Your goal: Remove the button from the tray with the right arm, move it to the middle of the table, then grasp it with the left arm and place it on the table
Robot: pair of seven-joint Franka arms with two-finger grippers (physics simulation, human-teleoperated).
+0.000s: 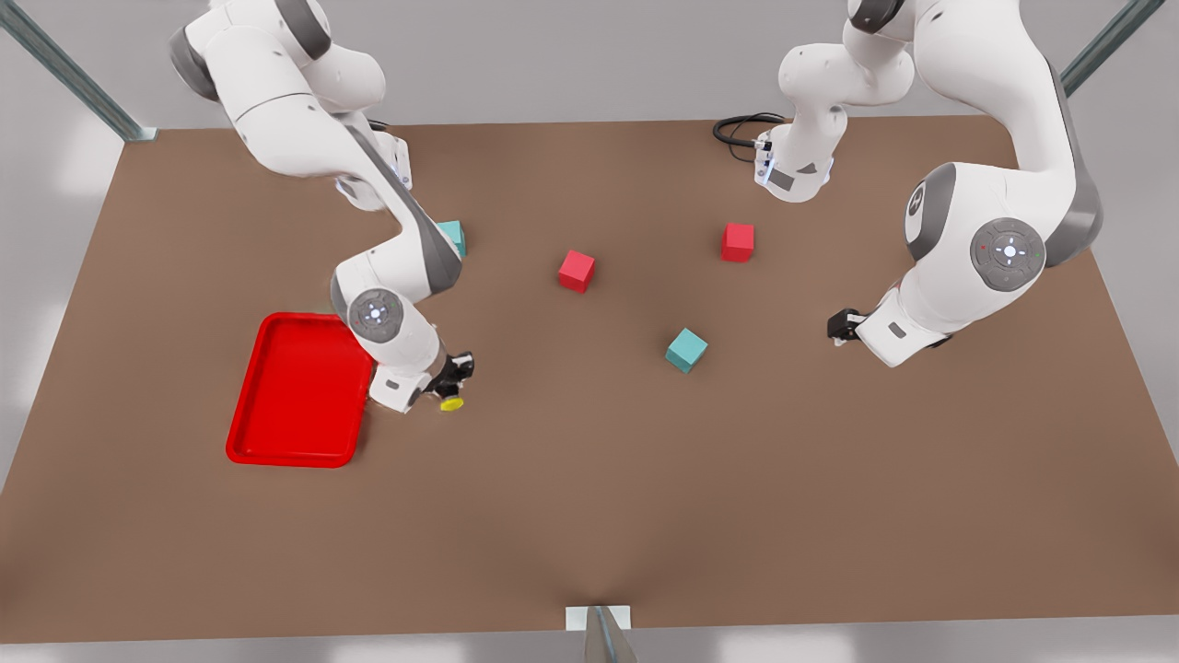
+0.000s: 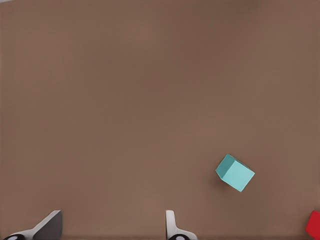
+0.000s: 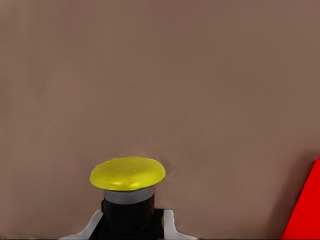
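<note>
The button (image 1: 451, 402) has a round yellow cap on a dark body, and my right gripper (image 1: 453, 385) is shut on that body. It hangs low over the table (image 1: 589, 516), just off the red tray's (image 1: 295, 387) edge toward the front view's right. From the right wrist, the button (image 3: 127, 175) sits between the fingers of the right gripper (image 3: 131, 222), with a corner of the tray (image 3: 305, 210) beside it. My left gripper (image 1: 836, 327) waits open at the front view's right. In the left wrist view its fingers (image 2: 47, 226) stand wide apart above bare table.
Two red cubes (image 1: 577, 271) (image 1: 738, 242) and a teal cube (image 1: 686, 350) lie around mid-table. Another teal cube (image 1: 451, 237) sits behind the right arm. In the left wrist view, a teal cube (image 2: 235, 172) and a red cube's corner (image 2: 314, 225) show to the right of the fingers.
</note>
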